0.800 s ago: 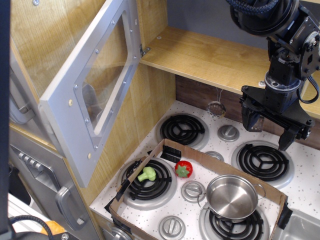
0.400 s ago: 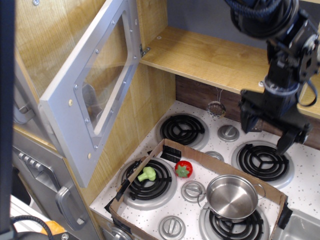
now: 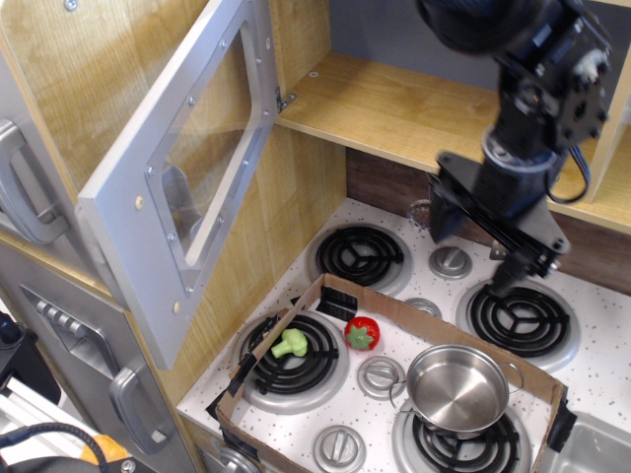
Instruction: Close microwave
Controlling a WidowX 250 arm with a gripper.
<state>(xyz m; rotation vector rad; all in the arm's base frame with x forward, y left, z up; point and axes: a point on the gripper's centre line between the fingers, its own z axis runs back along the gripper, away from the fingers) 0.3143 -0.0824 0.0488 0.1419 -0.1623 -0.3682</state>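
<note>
The microwave door [image 3: 126,209] is silver-grey with a clear window [image 3: 209,148]. It stands swung wide open to the left, hinged at its top right beside the light wood interior floor [image 3: 394,110]. No buttons or handle of the door show from this side. My gripper [image 3: 473,250] hangs black from the arm at the upper right, above the back burners. It is open and empty, tilted, and well to the right of the door, not touching it.
A cardboard tray [image 3: 296,317] on the stovetop holds a green broccoli [image 3: 289,343], a red toy fruit [image 3: 362,333] and a steel pot [image 3: 457,386]. Black burners [image 3: 359,254] and knobs surround it. Grey cabinet doors with curved handles [image 3: 133,404] stand at the left.
My gripper has moved left, from over the back right burner toward the stove's middle, and has tilted. The microwave door has not moved. A dark bar at the left edge is gone.
</note>
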